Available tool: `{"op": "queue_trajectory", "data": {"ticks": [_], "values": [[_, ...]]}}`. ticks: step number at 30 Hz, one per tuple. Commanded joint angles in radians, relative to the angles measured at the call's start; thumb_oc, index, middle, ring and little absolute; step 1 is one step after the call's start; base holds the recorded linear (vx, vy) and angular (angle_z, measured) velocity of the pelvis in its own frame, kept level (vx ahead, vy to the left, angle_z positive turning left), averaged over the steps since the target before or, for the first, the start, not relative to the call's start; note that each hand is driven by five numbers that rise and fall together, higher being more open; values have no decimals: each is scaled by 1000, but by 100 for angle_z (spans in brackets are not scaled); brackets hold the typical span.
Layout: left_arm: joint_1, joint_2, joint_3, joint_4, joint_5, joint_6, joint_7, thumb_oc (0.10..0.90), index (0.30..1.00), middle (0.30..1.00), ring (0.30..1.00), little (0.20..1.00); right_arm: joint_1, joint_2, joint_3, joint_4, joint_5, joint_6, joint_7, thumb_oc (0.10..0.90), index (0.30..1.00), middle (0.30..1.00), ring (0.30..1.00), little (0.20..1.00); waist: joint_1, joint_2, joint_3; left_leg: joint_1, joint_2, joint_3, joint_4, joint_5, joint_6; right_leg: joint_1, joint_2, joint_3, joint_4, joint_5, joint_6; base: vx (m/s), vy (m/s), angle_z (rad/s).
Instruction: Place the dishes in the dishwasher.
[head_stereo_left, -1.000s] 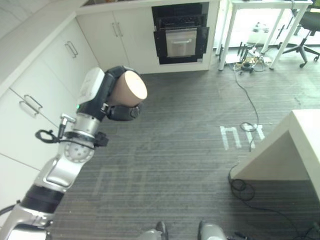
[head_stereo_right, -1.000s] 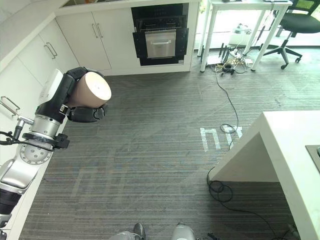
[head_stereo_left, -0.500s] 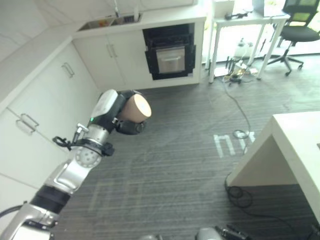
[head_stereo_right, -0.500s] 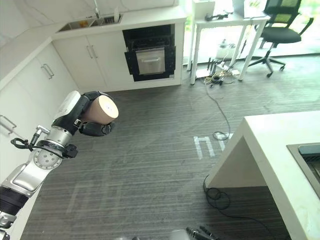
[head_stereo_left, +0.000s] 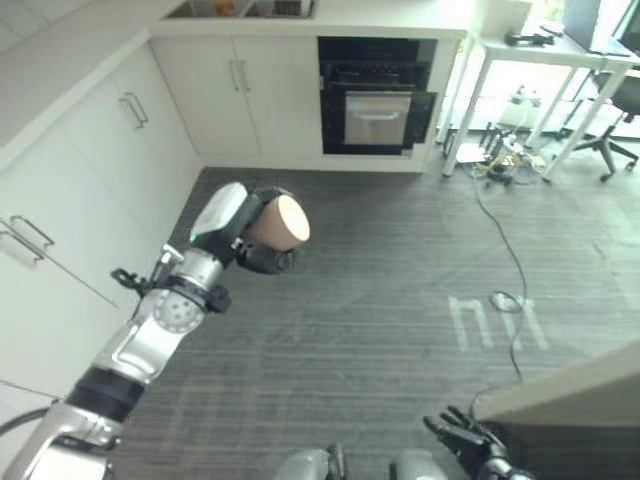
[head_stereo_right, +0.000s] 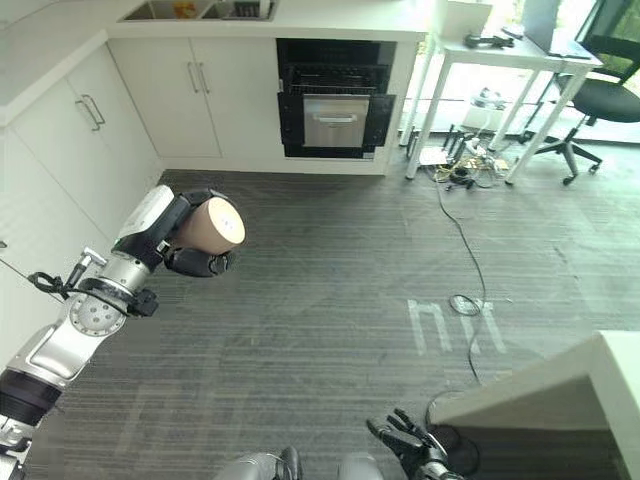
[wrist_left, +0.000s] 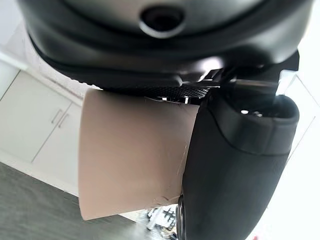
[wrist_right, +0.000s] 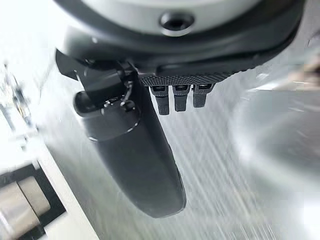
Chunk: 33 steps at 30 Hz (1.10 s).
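Gripping a tan cup (head_stereo_left: 277, 221) in the left hand (head_stereo_left: 240, 232), fingers curled round it, held mid-air over the floor; pointing its long axis toward the dishwasher (head_stereo_left: 378, 97), well ahead; hanging the right hand (head_stereo_right: 412, 443) low, fingers relaxed.

1 cup (head_stereo_left: 277, 221), 1 dishwasher (head_stereo_left: 378, 100), 2 hands.

Dark striped floor (head_stereo_left: 380, 290) bears white markings (head_stereo_left: 497, 322) and a trailing cable (head_stereo_left: 500, 240).

White cabinets (head_stereo_right: 185, 95) line a dark striped floor (head_stereo_right: 330, 300) (a black dishwasher (head_stereo_right: 335, 110) set between), white desk (head_stereo_right: 500, 60) beyond.
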Motion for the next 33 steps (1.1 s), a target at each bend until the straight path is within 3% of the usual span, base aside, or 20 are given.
{"op": "queue_trajectory", "data": {"ticks": [1, 2, 4, 6, 10, 12, 13, 15, 17, 18, 19, 20, 22, 24, 26, 27, 29, 33], "values": [[-129, 46, 82, -94, -7, -44, 66, 400, 300, 300, 300, 300, -25, -56, 22, -53, 10, -61, 6, 800, 900, 900, 900, 900, -41, -7, -43, 25, -4, -82, -79, 16, -109, 177, 86, -96, -568, 99, 4, 640, -330, 28], [-139, 38, 83, -107, 11, -26, 56, 400, 300, 300, 300, 300, -20, -59, 22, -80, 33, -54, 8, 800, 900, 900, 900, 900, -59, -32, -38, 54, -13, -99, -79, -13, -118, 174, 51, -120, -835, 117, -7, 575, -383, 65], [-146, 31, 80, -102, 27, -21, 54, 400, 300, 300, 300, 300, -9, -60, 18, -94, 64, -47, 19, 800, 900, 900, 900, 900, -74, -73, -31, 97, -45, -119, -79, -63, -123, 78, -37, -87, -845, 128, 29, 491, -361, 84], [-158, 50, 69, -79, 18, -51, 57, 400, 300, 300, 300, 300, -7, -54, 0, -88, 81, -48, 29, 800, 900, 900, 900, 900, -84, -85, -30, 142, -47, -126, -79, -109, -126, -13, -95, -46, -845, 171, 62, 450, -322, 79], [-100, 65, 106, -72, 42, -121, 67, 400, 300, 300, 300, 300, -29, -56, 0, -88, 78, -34, 11, 800, 900, 900, 900, 900, -59, -88, -49, 196, -8, -83, -79, -126, -156, 37, -107, -97, -845, 173, 60, 411, -366, 10], [-65, 54, 132, -106, 44, -89, 80, 400, 300, 300, 300, 300, -45, -70, 22, -75, 66, -22, -17, 800, 900, 900, 900, 900, -61, -58, -72, 273, 57, -79, -79, 15, -211, 92, -47, -89, -845, 118, 16, 528, -434, -34], [-55, 56, 139, -128, 50, -64, 98, 400, 300, 300, 300, 300, -47, -79, 37, -64, 42, -35, -16, 800, 900, 900, 900, 900, -55, -52, -80, 298, 83, -78, -67, 188, -263, 128, -20, -95, -845, 74, -23, 394, -341, -9], [-39, 59, 164, -145, 43, -60, 103, 400, 300, 300, 300, 300, -49, -93, 48, -47, 25, -56, -15, 800, 900, 900, 900, 900, -40, -65, -77, 215, 87, -86, 134, 297, -296, 178, -9, -91, -845, 38, -66, 344, -342, -35], [-25, 64, 196, -166, 25, -56, 87, 400, 300, 300, 300, 300, -50, -115, 45, -31, 31, -77, -17, 800, 900, 900, 900, 900, -28, -80, -70, 108, 115, -75, 325, 333, -300, 223, -10, -105, -845, 6, -103, 300, -287, -55], [-22, 65, 207, -166, 16, -61, 77, 400, 300, 300, 300, 300, -48, -124, 41, -24, 39, -83, -14, 800, 900, 900, 900, 900, -23, -83, -63, 45, 123, -66, 369, 314, -287, 248, -7, -100, -845, -9, -111, 329, -157, -42], [-18, 72, 213, -161, 3, -65, 68, 400, 300, 300, 300, 300, -48, -136, 31, -12, 32, -94, -1, 800, 900, 900, 900, 900, -13, -68, -49, -11, 98, -67, 311, 253, -254, 287, 17, -82, -845, -30, -110, 333, -56, -37], [-14, 74, 214, -157, 2, -68, 66, 400, 300, 300, 300, 300, -50, -140, 27, -6, 23, -97, 6, 800, 900, 900, 900, 900, -7, -66, -45, -20, 74, -65, 266, 228, -238, 298, 21, -66, -845, -36, -106, 392, 42, -100], [8, 83, 220, -144, 2, -76, 73, 400, 300, 300, 300, 300, -66, -143, 22, 9, 2, -88, 15, 800, 900, 900, 900, 900, 11, -66, -40, -47, 42, -46, 55, 233, -220, 311, 33, -31, -845, -51, -95, 350, 102, -110], [37, 86, 229, -147, 5, -74, 86, 400, 300, 300, 300, 300, -68, -145, 33, 20, 6, -82, 23, 800, 900, 900, 900, 900, 53, -52, -21, -121, -21, -101, -79, 274, -233, 343, 71, 14, -845, -75, -84, 370, 91, -104], [58, 73, 241, -147, 23, -86, 84, 400, 300, 300, 300, 300, -66, -142, 30, 22, 0, -79, 24, 800, 900, 900, 900, 900, 63, -60, -20, -132, -35, -107, -79, 275, -231, 350, 62, 29, -845, -76, -81, 217, 66, -118], [100, 56, 262, -154, 49, -116, 83, 400, 300, 300, 300, 300, -60, -133, 28, 8, 4, -70, 6, 800, 900, 900, 900, 900, 59, -44, -31, -134, -13, -81, -79, 175, -214, 339, 53, -4, -845, -82, -65, 160, 126, -123], [125, 56, 272, -168, 60, -111, 94, 400, 300, 300, 300, 300, -48, -116, 23, 7, -10, -70, 5, 800, 900, 900, 900, 900, 45, -17, -54, -106, -2, -96, -79, 112, -202, 316, 50, -26, -845, -75, -51, 138, 134, -113], [135, 82, 292, -163, 31, -128, 80, 400, 300, 300, 300, 300, -34, -87, 25, 24, -45, -81, -8, 800, 900, 900, 900, 900, 34, 3, -79, -62, 0, -112, -79, 68, -189, 294, 53, -43, -845, -72, -49, 75, 34, 13]]}}
